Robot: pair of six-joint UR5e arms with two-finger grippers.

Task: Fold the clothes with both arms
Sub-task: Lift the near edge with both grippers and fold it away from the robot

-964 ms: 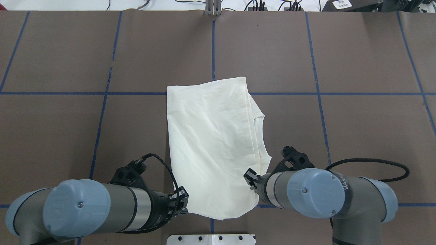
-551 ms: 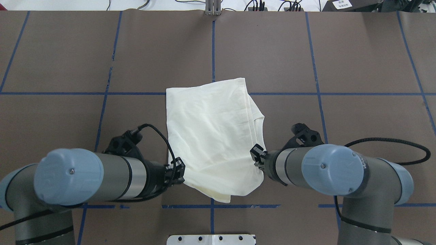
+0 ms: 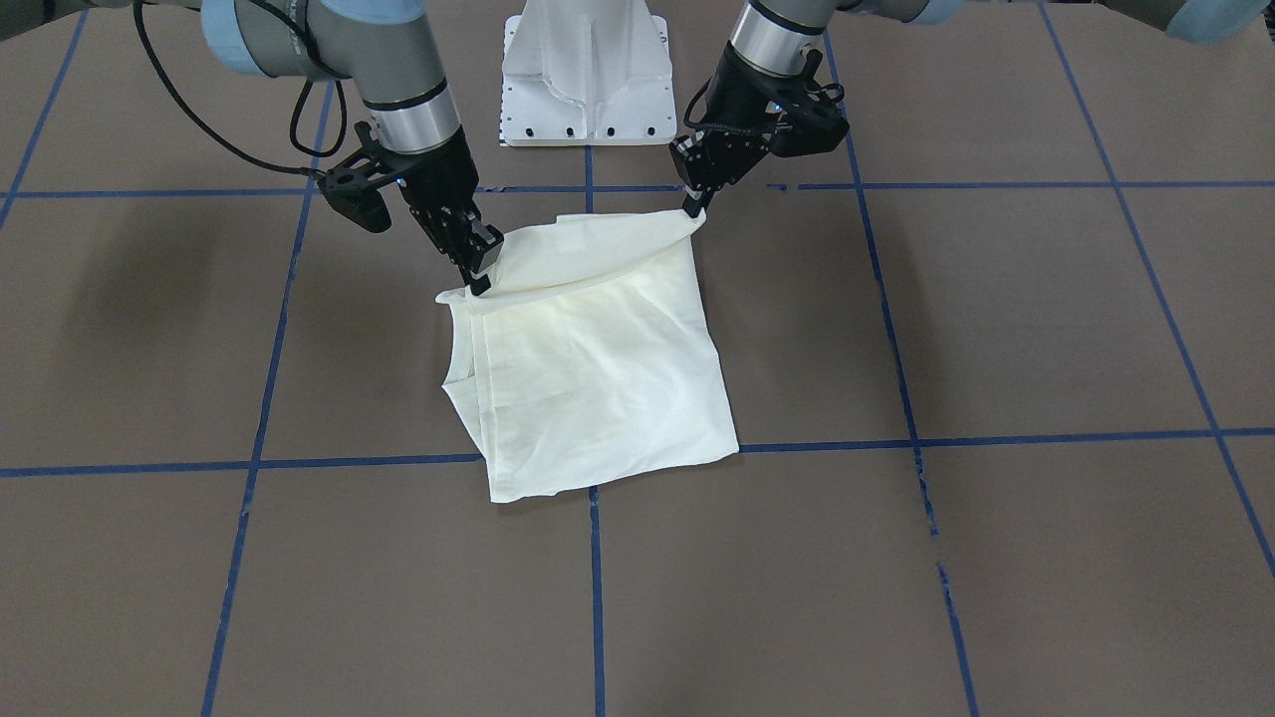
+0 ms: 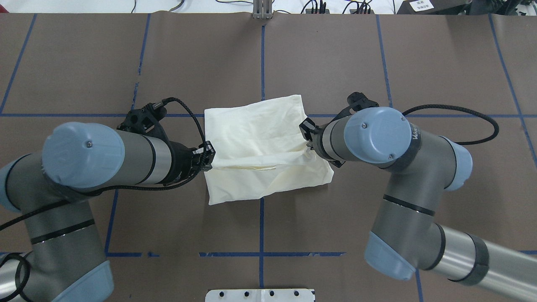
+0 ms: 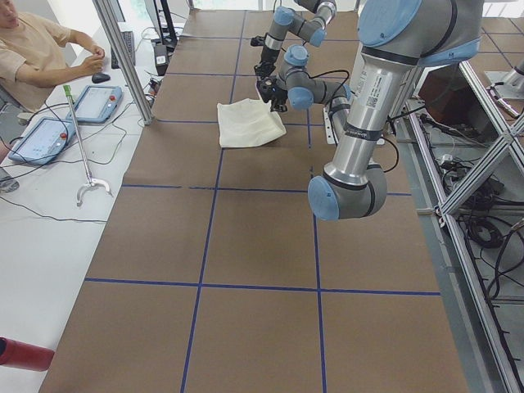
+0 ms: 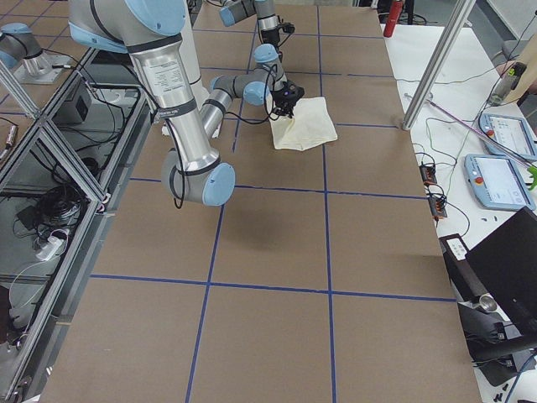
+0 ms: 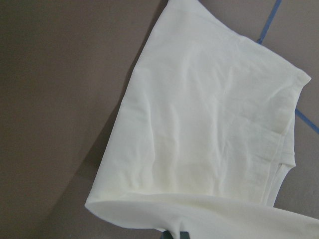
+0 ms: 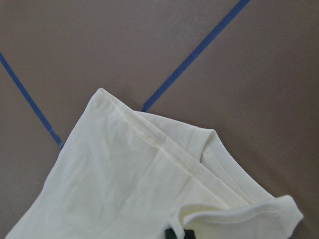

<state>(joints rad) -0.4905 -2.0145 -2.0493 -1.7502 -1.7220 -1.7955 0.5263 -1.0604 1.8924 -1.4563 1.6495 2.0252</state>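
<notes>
The cream shirt (image 4: 260,138) lies plain side up, folded, in the middle of the brown table. Its near edge is lifted and doubled back over the rest. My left gripper (image 4: 208,161) is shut on the raised edge's left corner, which sits on the right in the front-facing view, under my left gripper (image 3: 690,207). My right gripper (image 4: 308,141) is shut on the raised edge's right corner, by the layered hems; in the front-facing view my right gripper (image 3: 480,284) is on the left. Both wrist views look down on the shirt (image 7: 209,124) (image 8: 124,189) below the held fold.
The white pedestal base (image 4: 260,295) stands at the near table edge. Blue tape lines (image 4: 262,63) grid the brown table. Beyond the table's far edge a person (image 5: 41,49) sits by two tablets (image 5: 41,137) and a grabber stick (image 5: 82,147).
Both grippers have moved away from the robot's base, carrying the shirt's near edge up and over the rest. The near half now folds back on itself.
</notes>
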